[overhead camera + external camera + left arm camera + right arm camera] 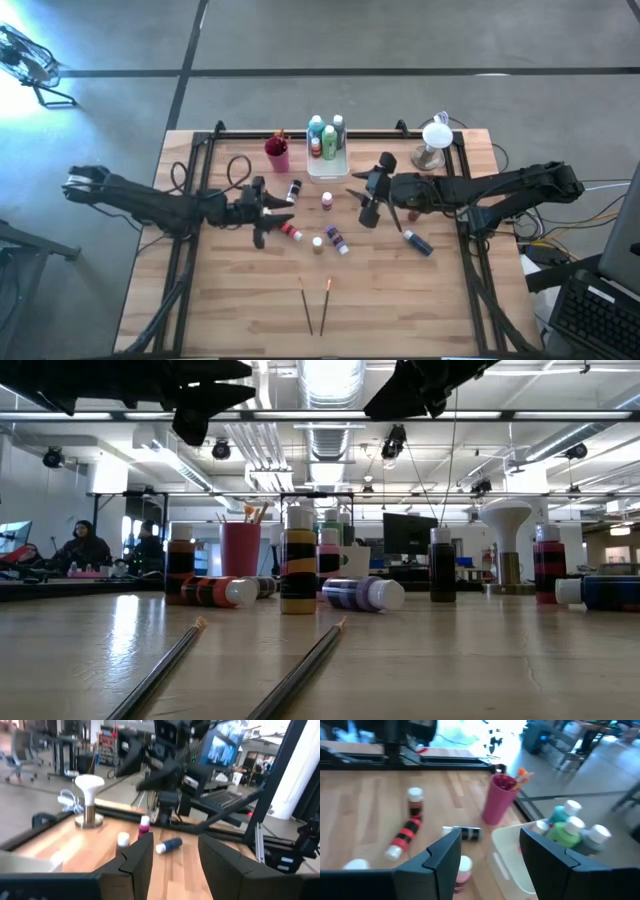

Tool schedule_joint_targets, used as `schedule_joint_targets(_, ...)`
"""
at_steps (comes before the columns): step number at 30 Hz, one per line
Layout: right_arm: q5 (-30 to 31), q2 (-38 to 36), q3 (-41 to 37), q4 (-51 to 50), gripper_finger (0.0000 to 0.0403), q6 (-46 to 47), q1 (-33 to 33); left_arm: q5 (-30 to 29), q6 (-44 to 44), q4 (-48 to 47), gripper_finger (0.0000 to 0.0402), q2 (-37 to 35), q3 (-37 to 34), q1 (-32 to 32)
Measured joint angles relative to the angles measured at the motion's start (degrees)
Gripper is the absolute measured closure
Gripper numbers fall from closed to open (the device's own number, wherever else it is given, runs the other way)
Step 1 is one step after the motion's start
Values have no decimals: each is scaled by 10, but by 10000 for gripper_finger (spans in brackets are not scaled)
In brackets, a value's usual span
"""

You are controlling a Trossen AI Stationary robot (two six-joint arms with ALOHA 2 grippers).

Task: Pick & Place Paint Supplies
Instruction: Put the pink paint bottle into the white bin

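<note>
Small paint bottles are scattered mid-table: a red one lying (291, 231), a purple one lying (337, 238), a blue one lying (418, 242), a pink one standing (327, 200). Two paintbrushes (315, 305) lie flat near the front edge. My left gripper (275, 212) hovers open, level, left of the bottles, with nothing between its fingers (172, 860). My right gripper (365, 200) hangs open above the table, right of the pink bottle (463, 867), facing the tray (512, 855). Both grippers are well above the tabletop in the low view.
A translucent tray (327, 165) at the back centre holds green, teal and grey bottles (567, 832). A magenta cup (277, 155) with brushes stands to its left. A white mushroom-shaped stand (433, 145) is at the back right. A black frame borders the table.
</note>
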Motion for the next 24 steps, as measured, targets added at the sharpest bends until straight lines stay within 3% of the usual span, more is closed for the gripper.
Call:
schedule_joint_targets(9,1,0,0,0,222,-4,0,-1,-49,-40,241,33,0,-4)
schedule_joint_targets(15,-47,0,-3,-12,230,47,1,-8,-59,-32,241,48,1,-4)
schedule_joint_targets(24,-53,8,-15,-28,210,70,4,7,-90,-28,241,48,4,-4)
